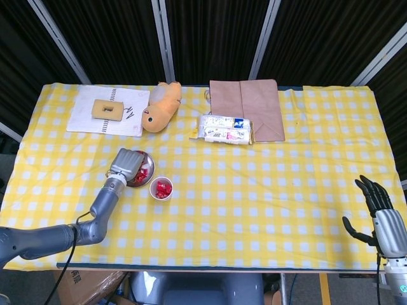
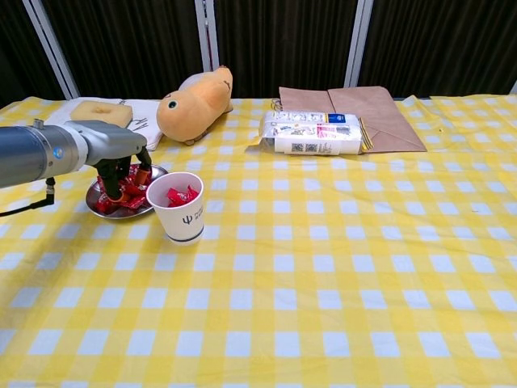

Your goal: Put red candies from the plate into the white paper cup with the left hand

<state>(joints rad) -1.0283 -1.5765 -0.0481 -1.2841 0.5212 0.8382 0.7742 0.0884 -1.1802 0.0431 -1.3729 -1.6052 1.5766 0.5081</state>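
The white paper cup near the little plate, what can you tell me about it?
The white paper cup stands upright on the yellow checked tablecloth, just right of the metal plate. It looks like plain paper, tapering toward the base, with a small dark logo on its side. It is open-topped and already holds several red candies. Nothing grips it: the left hand is over the plate beside it.

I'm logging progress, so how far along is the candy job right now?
Partly done: the white paper cup already holds red candies. The left hand is over the plate, fingers down among the candies; whether it grips one is unclear. Several candies remain there.
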